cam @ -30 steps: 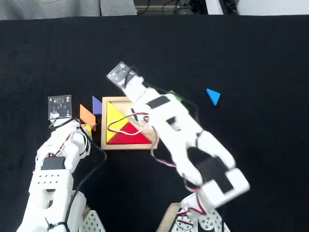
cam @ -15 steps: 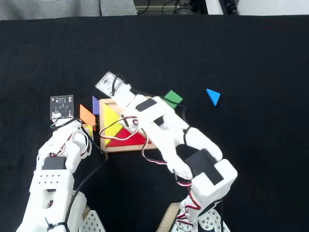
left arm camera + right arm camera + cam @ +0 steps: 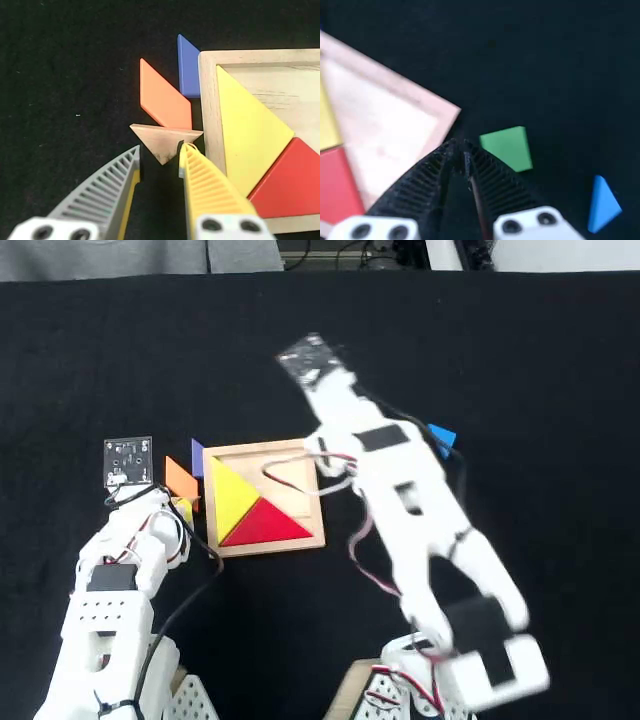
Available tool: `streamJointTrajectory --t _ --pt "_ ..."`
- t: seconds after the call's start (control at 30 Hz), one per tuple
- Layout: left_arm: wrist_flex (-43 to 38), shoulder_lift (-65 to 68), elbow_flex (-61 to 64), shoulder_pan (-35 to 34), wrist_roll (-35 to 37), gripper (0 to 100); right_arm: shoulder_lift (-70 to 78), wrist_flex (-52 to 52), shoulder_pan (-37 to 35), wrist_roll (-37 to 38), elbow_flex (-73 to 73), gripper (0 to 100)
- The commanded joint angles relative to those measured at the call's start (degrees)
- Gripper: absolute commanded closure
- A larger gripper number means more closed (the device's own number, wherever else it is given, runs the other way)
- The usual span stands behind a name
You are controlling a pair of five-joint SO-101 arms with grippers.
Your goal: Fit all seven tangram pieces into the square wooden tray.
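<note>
Two triangles (image 3: 232, 502) (yellow, red) in tray (image 3: 265, 447)

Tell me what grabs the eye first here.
The square wooden tray mid-table stands out, holding a large yellow triangle and a large red triangle, half its floor bare. The right gripper is shut beside a green square block past the tray's corner; the open left gripper brackets a small pale wooden triangle by the tray's other side.

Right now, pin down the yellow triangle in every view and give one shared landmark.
High view: yellow triangle in the wooden tray, nearest the orange piece.
Left wrist view: inside the tray at, touching the red triangle.
Right wrist view: cut-off sliver adjoining the red triangle.
Shared landmark: the red triangle.
</note>
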Motion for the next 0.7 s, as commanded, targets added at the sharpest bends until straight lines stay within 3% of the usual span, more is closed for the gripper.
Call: streamJointTrajectory --t 0.0,0.1,0.37,0.53,0.67 --pt "-1.3 -0.1 -1.4 -0.9 0.4 86 -8.4 -13.4 1.9 -0.4 12.3 98.7" --pt "-1.3 -0.1 -2.3 -3.3 0.9 86 -11.9 -20.9 -0.5 0.0 19.6 98.7" --pt "-1.3 -0.1 -2.1 -4.3 4.2 86 -6.1 -13.2 -12.0 0.1 13.5 98.8" --pt "-1.1 -0.1 -2.0 -4.3 4.2 86 5.9 -12.3 -11.5 0.0 5.2 98.8" --pt "-1.2 -0.1 -2.0 -4.3 4.1 86 14.0 -5.5 -10.1 -0.1 -2.4 98.8"
